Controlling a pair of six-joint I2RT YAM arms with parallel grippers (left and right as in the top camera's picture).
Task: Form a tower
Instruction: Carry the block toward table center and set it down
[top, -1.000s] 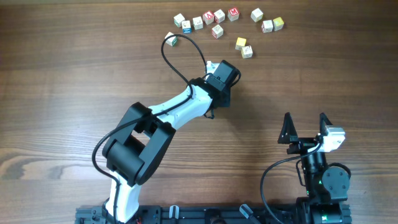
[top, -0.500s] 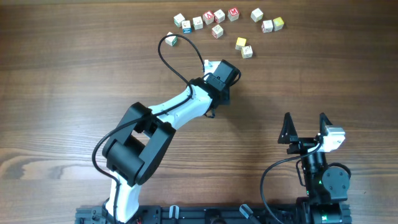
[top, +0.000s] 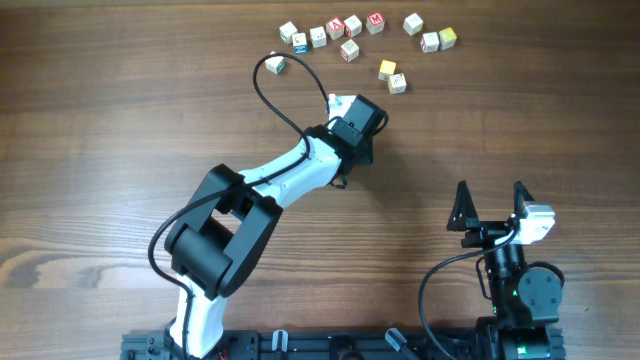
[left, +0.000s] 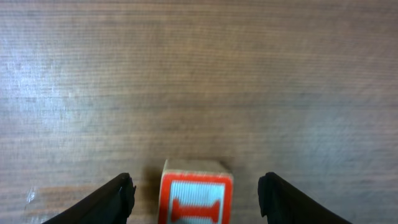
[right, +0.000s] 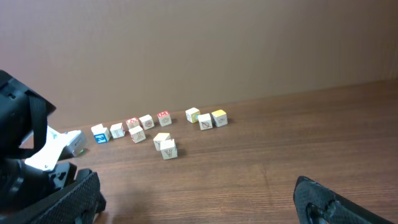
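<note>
Past mid-table, left arm (top: 290, 170) outstretched, its end effector (left: 196, 186) gapes around a red-marked cube (left: 196, 200).

Cube (left: 196, 198) between left fingers (left: 115, 202)

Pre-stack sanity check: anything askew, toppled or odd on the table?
Nothing stands out. The red-marked cube sits flat and square between the fingers of the open left gripper, clear of both. The other cubes lie loose at the far side. Nothing is stacked yet.
</note>
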